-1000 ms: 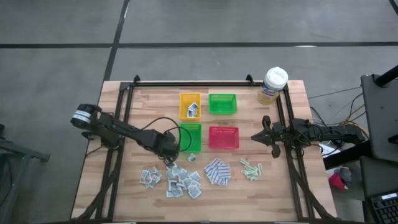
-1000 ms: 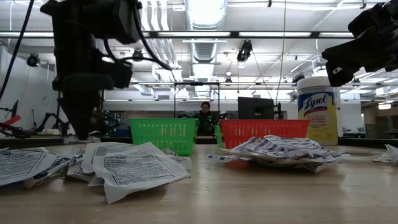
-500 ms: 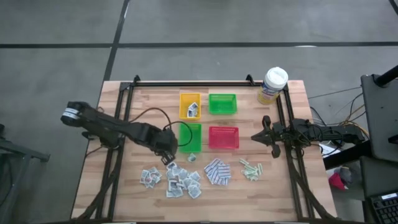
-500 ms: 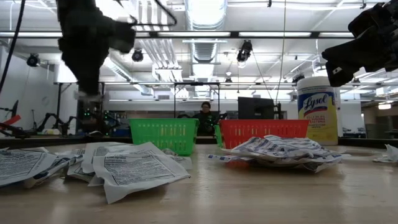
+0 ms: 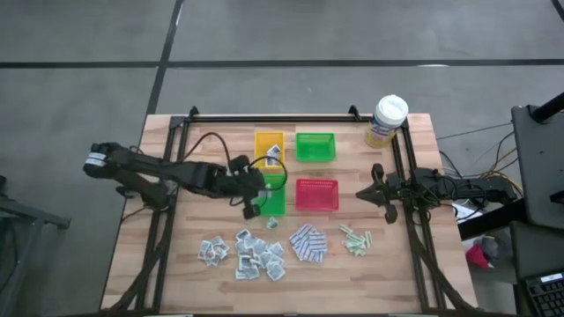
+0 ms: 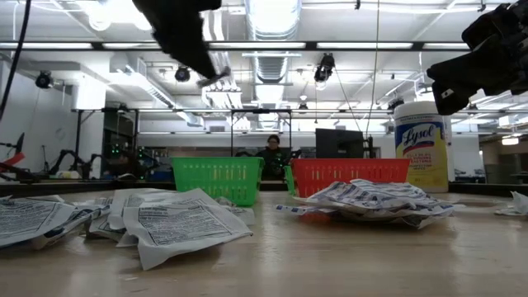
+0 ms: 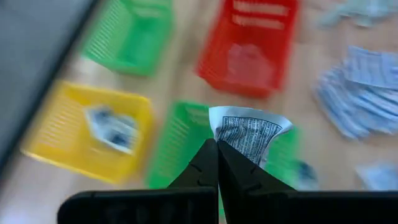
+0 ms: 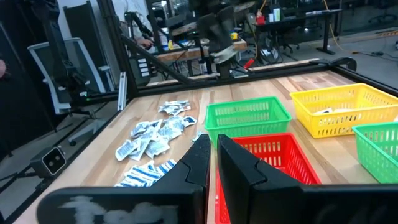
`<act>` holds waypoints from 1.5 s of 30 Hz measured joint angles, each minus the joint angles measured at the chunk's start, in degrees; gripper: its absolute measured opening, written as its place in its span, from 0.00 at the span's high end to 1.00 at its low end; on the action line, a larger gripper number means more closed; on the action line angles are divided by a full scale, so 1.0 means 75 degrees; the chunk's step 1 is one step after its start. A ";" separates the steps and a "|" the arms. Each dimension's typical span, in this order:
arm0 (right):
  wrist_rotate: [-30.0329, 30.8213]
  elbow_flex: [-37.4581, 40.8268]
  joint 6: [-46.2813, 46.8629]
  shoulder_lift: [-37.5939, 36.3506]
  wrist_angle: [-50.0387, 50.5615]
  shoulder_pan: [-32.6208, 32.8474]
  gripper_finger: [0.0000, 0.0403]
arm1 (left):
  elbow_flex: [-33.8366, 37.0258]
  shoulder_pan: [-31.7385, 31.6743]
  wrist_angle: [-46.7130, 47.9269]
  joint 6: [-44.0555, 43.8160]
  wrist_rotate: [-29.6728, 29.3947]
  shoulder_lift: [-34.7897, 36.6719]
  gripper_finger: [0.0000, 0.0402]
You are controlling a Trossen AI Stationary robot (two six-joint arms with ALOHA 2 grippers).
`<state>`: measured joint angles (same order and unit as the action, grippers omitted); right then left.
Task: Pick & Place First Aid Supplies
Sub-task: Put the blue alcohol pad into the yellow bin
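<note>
My left gripper (image 5: 253,201) hangs high over the near green tray (image 5: 273,195), shut on a white-grey printed sachet (image 7: 250,132). In the low view the left gripper (image 6: 213,73) shows near the top, well above the table. More first aid supplies lie near the table's front edge: white-grey sachets (image 5: 247,255), blue-and-white pads (image 5: 308,244) and pale green strips (image 5: 355,239). The yellow tray (image 5: 270,148) holds a few sachets. My right gripper (image 5: 363,193) waits shut at the table's right side with nothing in it. My left gripper pinches the sachet by one edge (image 7: 219,132) between its two fingertips. The fingers slant down toward the trays. The sachet sticks out past the fingertips, lifted clear of the table and above the near green tray.
A far green tray (image 5: 315,146) and a red tray (image 5: 316,194) sit beside the yellow and near green ones. A yellow canister with a white lid (image 5: 386,121) stands at the far right corner. One loose sachet (image 5: 271,223) lies just before the near green tray.
My left gripper has risen from the sachet pile with one sachet, staying shut. It has gone up and toward the far edge, over the near green tray, and its wrist has rolled and tipped toward level. The sachet is now lifted clear.
</note>
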<state>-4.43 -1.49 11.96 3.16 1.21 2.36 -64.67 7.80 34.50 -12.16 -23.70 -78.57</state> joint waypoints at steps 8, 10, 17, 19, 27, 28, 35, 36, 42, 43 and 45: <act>0.0000 -0.0001 0.0000 0.0000 0.0000 0.0000 0.93 | 0.0015 -0.0968 -0.0785 0.1474 -0.1612 -0.0437 1.00; 0.0000 0.0000 0.0001 0.0000 0.0000 0.0002 0.93 | 0.0012 -0.1328 -0.0924 0.1531 -0.1369 -0.0589 1.00; 0.0000 -0.0001 -0.0002 0.0000 0.0000 -0.0001 0.93 | -0.0192 -0.2523 -0.0852 0.1875 0.0197 -0.1336 1.00; 0.0000 0.0000 0.0001 0.0003 0.0000 -0.0001 0.93 | -0.0365 -0.2792 -0.0806 0.2041 0.0546 -0.1575 1.00; 0.0000 -0.0001 0.0001 0.0000 0.0000 0.0000 0.93 | -0.1455 -0.3586 -0.0206 0.2864 0.1576 -0.2611 1.00; 0.0000 -0.0001 -0.0001 0.0000 0.0000 0.0002 0.93 | -0.1611 -0.3667 -0.0093 0.2960 0.1676 -0.2751 1.00; 0.0000 0.0000 -0.0001 0.0000 0.0000 0.0001 0.93 | -0.2567 -0.4154 0.0532 0.3525 0.2371 -0.3665 1.00; 0.0000 0.0000 0.0001 0.0000 0.0000 0.0000 0.93 | -0.2646 -0.4208 0.0571 0.3574 0.2436 -0.3761 1.00; 0.0000 -0.0001 0.0001 0.0003 0.0003 -0.0001 0.93 | -0.2858 -0.4517 0.0987 0.3684 0.2932 -0.4046 1.00; 0.0000 -0.0001 -0.0001 0.0000 0.0000 -0.0001 0.93 | -0.2842 -0.4558 0.1022 0.3711 0.2971 -0.4063 1.00; 0.0000 -0.0001 -0.0002 0.0000 0.0001 0.0002 0.93 | -0.2791 -0.4621 0.1076 0.3805 0.3015 -0.4105 1.00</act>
<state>-4.43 -1.49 11.94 3.16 1.22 2.37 -85.60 -26.85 42.57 16.38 -1.09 -109.36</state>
